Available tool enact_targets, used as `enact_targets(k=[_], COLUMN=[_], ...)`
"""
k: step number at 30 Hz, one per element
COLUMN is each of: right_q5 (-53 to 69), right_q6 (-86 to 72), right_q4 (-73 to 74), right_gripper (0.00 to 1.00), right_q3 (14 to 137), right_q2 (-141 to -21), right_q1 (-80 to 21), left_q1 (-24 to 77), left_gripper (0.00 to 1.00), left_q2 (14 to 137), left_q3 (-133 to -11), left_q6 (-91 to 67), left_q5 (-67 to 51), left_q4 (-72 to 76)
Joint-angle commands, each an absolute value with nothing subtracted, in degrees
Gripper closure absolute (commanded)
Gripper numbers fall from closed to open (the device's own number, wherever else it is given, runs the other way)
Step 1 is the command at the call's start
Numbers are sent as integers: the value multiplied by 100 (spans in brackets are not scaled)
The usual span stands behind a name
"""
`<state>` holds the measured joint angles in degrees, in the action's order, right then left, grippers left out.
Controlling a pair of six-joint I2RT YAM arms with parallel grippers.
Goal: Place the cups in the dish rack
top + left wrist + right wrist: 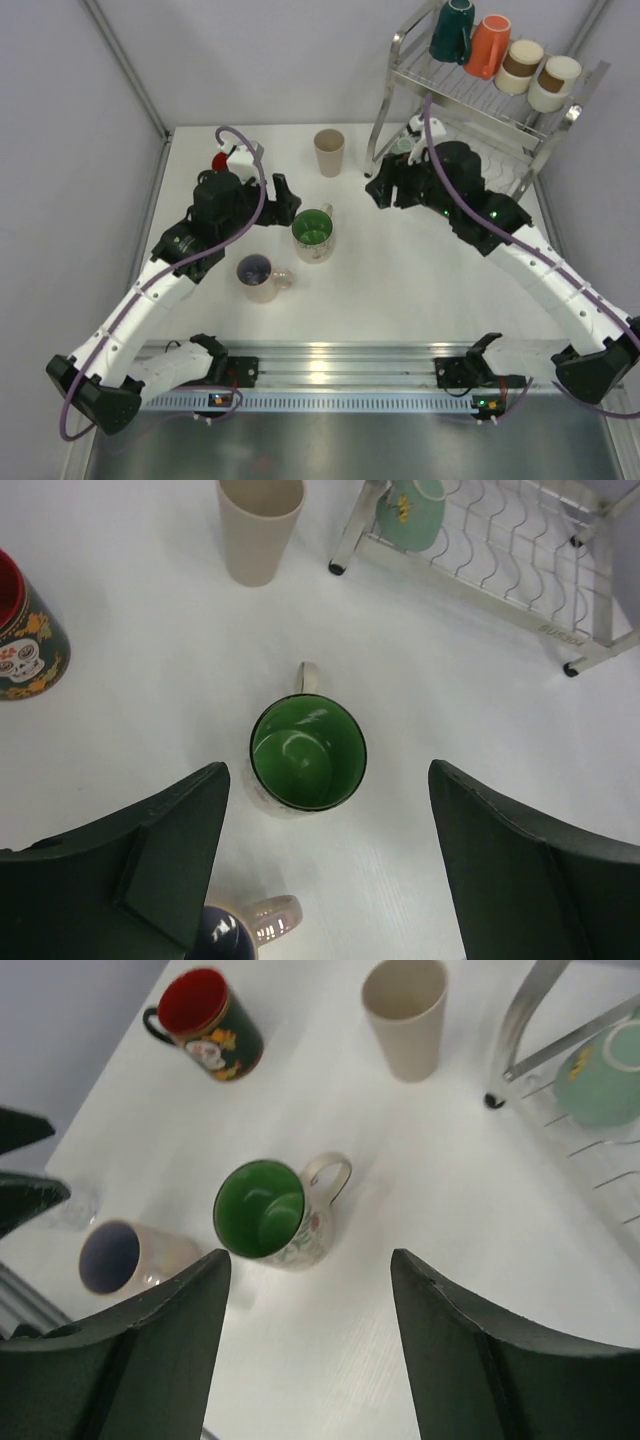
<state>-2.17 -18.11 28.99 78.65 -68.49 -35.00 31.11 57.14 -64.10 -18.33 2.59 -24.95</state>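
Near the green-lined mug (308, 752), I see my left gripper (328, 772) spread wide and empty, my right gripper (310, 1256) parted and empty too.

Robot lab cell, white table (400, 290), plain grey panels (60, 120) around; aluminium mounting rail (330, 360)

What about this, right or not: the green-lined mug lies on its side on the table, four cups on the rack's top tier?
No: the green-lined mug stands upright on the table, per the left wrist view. The rest holds.
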Motion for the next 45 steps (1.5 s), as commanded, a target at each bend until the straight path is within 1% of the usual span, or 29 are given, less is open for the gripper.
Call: enact_targets(k=[1, 2, 4, 7, 9, 11, 14, 20, 23, 26, 27, 29, 34, 38, 42, 45], right_q5=[-98, 147, 219, 80, 157, 289, 334, 53, 35, 26, 26, -175, -299, -404, -439, -448], right_q6=[-1942, -1986, -2135, -2162, -2188, -2206, -2153, -1890, -1872, -1890, -1907, -1925, -1986, -2065, -2127, -2145], right_q4=[1988, 1812, 1346, 1047, 819, 624, 624, 870, 888, 905, 905, 888, 958, 984, 1063, 1107], right_gripper=[35, 36, 38, 41, 42, 42, 41, 42, 41, 41, 41, 41, 41, 41, 41, 41], right_q3=[7429, 7192, 6497, 5785, 5268, 4993, 4615, 4553, 4518, 4430, 4412, 4351, 4342, 4289, 4245, 4228], right_q2=[-6548, -6487, -6259, -5986, -5811, -5739, -5695, -5599, -5468, -5301, -5256, -5151, -5054, -4914, -4773, -4667], right_q1=[-4015, -4069, -4113, -4113, -4122, -4113, -4122, -4096, -4104, -4087, -4078, -4061, -3964, -3859, -3692, -3551], left_q1=[3102, 3103, 3103, 3103, 3094, 3102, 3103, 3094, 3094, 3094, 3120, 3207, 3691, 3858, 3964, 3999], left_gripper=[14, 14, 14, 14, 15, 18, 19, 20, 22, 24, 25, 26, 27, 30, 37, 38], left_q2=[5888, 5923, 6029, 6222, 6363, 6600, 6846, 7461, 7725, 7866, 7945, 8015, 8244, 8481, 8744, 8815], left_q3=[-6609, -6601, -6609, -6583, -6574, -6592, -6548, -6732, -6908, -7066, -7101, -7215, -7339, -7356, -7313, -7277], left_q6=[-1855, -1837, -1785, -1618, -1565, -1573, -1634, -1881, -1872, -1714, -1653, -1363, -915, -668, -606, -589], left_q5=[668, 703, 616, 274, 246, 360, 290, 729, 695, 99, -321, -535, -475, -326, -185, -97], left_q4=[-2725, -2742, -2760, -2768, -2830, -2935, -2944, -3111, -3155, -3138, -3129, -3138, -3138, -3146, -3138, -3146])
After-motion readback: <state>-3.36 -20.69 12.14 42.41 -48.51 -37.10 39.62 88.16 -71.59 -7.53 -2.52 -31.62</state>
